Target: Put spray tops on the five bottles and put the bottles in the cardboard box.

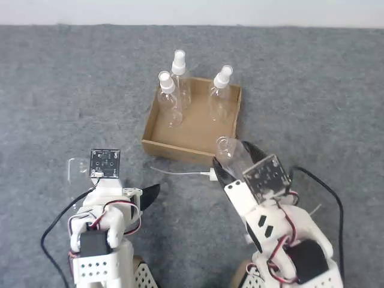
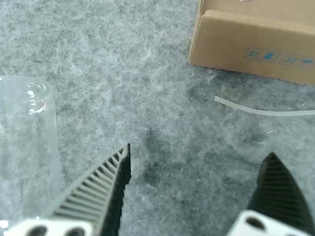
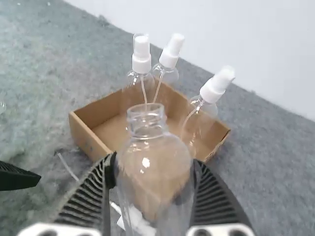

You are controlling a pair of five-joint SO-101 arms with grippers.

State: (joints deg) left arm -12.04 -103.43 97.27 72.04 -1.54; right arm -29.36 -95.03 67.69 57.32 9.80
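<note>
Three clear bottles with white spray tops [image 1: 179, 61] stand in the cardboard box [image 1: 180, 147], also seen from the right wrist [image 3: 141, 54]. My right gripper [image 1: 233, 158] is shut on an uncapped clear bottle [image 3: 152, 164], held tilted just above the box's near right corner. A loose spray top [image 1: 211, 174] lies on the carpet in front of the box, its thin tube [image 2: 266, 111] trailing left. My left gripper [image 2: 197, 187] hangs open over bare carpet. Another uncapped bottle [image 2: 24, 137] lies just outside its fingers, at the far left [image 1: 77, 168].
Grey carpet [image 1: 312, 90] covers the table, with a pale wall along the far edge. The box's front wall [image 2: 256, 46] is close ahead of my left gripper. The right arm's black cable [image 1: 336, 204] loops at the right.
</note>
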